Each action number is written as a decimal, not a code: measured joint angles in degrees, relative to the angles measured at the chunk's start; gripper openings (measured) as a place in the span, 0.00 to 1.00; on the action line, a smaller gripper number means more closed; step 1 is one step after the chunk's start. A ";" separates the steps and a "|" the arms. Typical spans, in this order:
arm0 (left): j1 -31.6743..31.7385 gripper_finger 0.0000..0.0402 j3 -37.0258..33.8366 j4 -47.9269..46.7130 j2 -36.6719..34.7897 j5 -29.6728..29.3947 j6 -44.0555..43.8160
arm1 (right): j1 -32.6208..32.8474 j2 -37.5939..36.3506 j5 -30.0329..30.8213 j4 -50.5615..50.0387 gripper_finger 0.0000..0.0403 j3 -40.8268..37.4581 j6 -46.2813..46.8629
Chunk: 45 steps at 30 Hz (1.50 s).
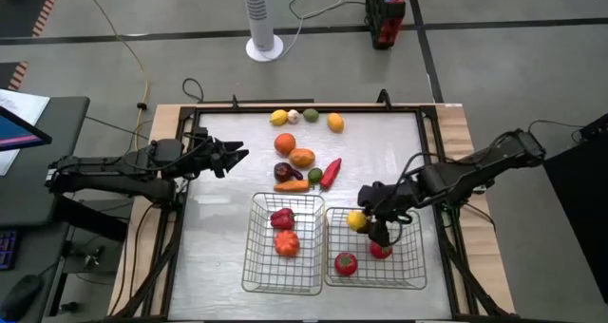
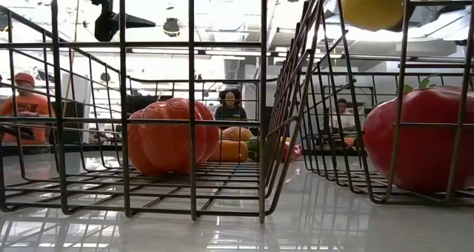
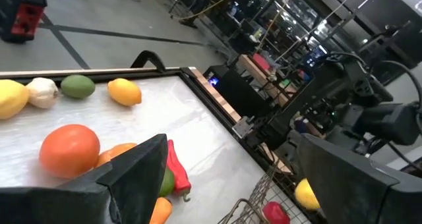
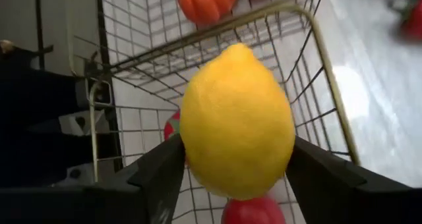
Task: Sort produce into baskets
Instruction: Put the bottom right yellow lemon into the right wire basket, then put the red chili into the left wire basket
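My right gripper [image 1: 366, 224] is opening around a yellow lemon [image 4: 237, 122] and hangs over the far left corner of the right wire basket [image 1: 410, 266]. A red tomato [image 1: 346, 263] and another red piece [image 1: 380, 251] lie in that basket. The left basket [image 1: 256, 266] holds a red pepper [image 1: 282, 217] and an orange ribbed piece [image 1: 287, 243]. More produce lies on the table beyond the baskets, among it an orange [image 1: 285, 143], a carrot [image 1: 292, 184] and a long red pepper [image 1: 330, 173]. My left gripper [image 1: 237, 157] stands open above the table's left side, holding nothing. My right gripper has the lemon between its two fingers [image 4: 155, 174]. The fingers slant down from the table's right side. The lemon is lifted clear and hangs above the right basket's floor.
A row of small produce lies at the far edge: a lemon [image 1: 278, 118], a whitish bulb [image 1: 294, 116], a green lime [image 1: 310, 115] and a second lemon [image 1: 334, 123]. People sit in the room beyond the table [image 2: 231, 104].
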 joint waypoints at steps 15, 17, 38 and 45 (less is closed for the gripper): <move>0.02 0.81 0.01 0.95 0.71 2.50 0.29 | -9.18 0.15 -3.96 1.67 0.77 -0.02 -0.69; 0.05 0.81 0.02 0.66 1.41 3.07 0.35 | -11.58 0.23 -3.82 3.28 0.77 -0.02 -1.02; 6.74 0.81 0.04 -0.10 12.61 17.49 1.32 | -33.16 16.61 -8.05 0.65 0.77 12.76 -22.55; 8.30 0.81 0.09 -0.09 12.74 9.40 -0.17 | -39.36 23.77 -13.32 -0.14 0.78 13.66 -44.83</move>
